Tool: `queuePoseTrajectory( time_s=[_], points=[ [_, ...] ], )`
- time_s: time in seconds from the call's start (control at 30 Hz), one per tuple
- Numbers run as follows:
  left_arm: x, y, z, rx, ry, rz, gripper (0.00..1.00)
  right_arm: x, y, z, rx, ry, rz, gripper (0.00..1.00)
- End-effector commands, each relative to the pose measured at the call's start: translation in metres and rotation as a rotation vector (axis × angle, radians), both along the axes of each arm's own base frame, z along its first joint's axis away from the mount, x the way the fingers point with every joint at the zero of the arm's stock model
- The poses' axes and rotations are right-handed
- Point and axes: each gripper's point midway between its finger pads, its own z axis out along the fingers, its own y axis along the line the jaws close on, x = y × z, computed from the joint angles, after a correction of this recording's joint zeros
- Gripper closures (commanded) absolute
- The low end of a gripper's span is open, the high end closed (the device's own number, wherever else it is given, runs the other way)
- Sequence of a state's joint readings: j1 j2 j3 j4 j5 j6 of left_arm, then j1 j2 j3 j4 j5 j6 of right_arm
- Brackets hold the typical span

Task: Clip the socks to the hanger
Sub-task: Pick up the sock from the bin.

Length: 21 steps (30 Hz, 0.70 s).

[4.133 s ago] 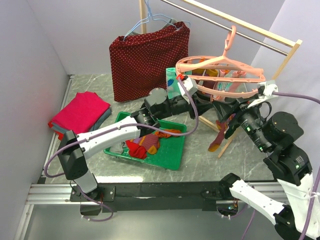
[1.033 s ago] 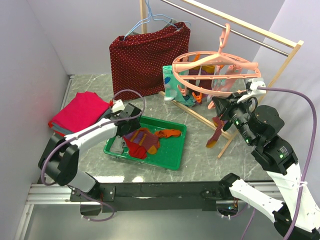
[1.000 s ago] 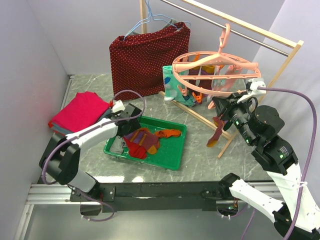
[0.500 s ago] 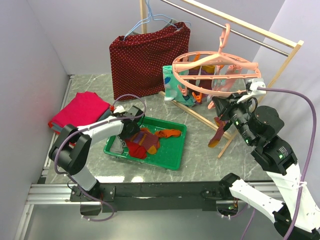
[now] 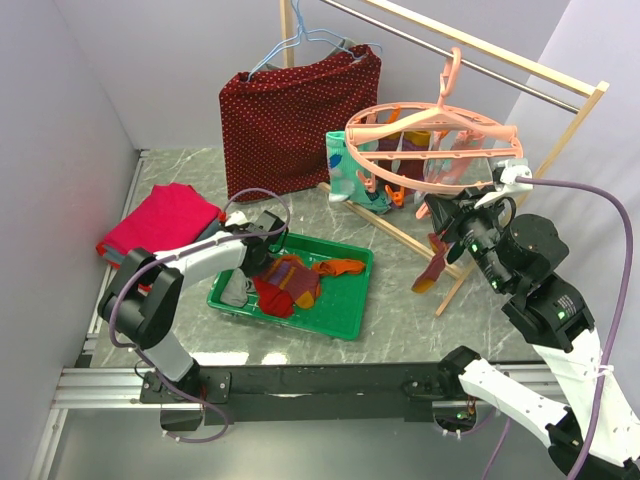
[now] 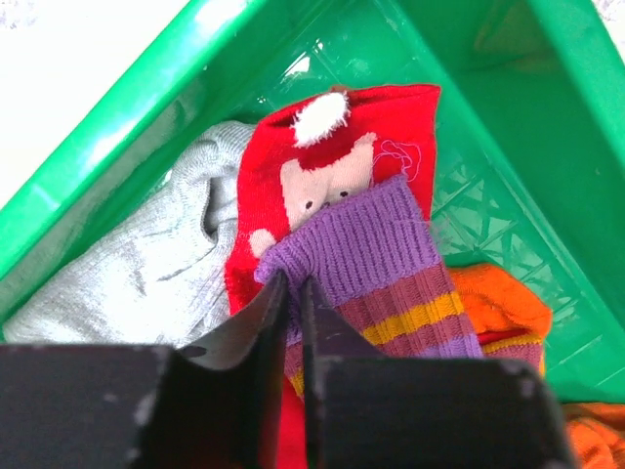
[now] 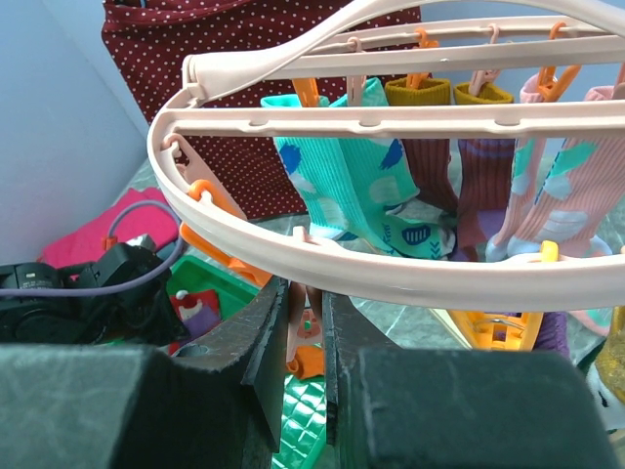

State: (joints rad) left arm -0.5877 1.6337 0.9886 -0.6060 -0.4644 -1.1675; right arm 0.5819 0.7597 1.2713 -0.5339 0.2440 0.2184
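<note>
The left gripper (image 6: 295, 289) is down in the green tray (image 6: 107, 137). Its jaws are nearly together on the edge of the purple striped sock (image 6: 381, 254), which lies over a red sock (image 6: 283, 166) beside a grey sock (image 6: 137, 274). The right gripper (image 7: 305, 303) is closed, apparently pinching a peg (image 7: 305, 337) under the pink hanger (image 7: 391, 269). The hanger hangs on the wooden rack (image 5: 560, 72) and carries several clipped socks (image 7: 342, 186).

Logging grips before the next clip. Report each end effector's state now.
Left end effector: closed on the purple striped sock.
Right end effector: closed on a hanger clip peg.
</note>
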Motion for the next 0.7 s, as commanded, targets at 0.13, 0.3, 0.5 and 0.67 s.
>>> queuePoseTrajectory(
  time_s=[0.13, 0.3, 0.5, 0.67],
  points=[
    [0.02, -0.005, 0.048, 0.061, -0.122, -0.043, 0.98, -0.001, -0.002, 0.012, 0.016, -0.041, -0.003, 0.89],
    [0.025, -0.021, 0.077, 0.087, -0.212, -0.132, 0.99, -0.001, -0.001, 0.013, 0.017, -0.043, -0.002, 0.89],
    [0.027, -0.038, 0.132, 0.125, -0.368, -0.276, 0.99, -0.002, -0.003, 0.015, 0.015, -0.046, -0.006, 0.89],
    [0.024, -0.053, 0.215, 0.05, -0.612, -0.434, 0.99, -0.002, -0.003, 0.016, 0.01, -0.046, -0.006, 0.89]
  ],
)
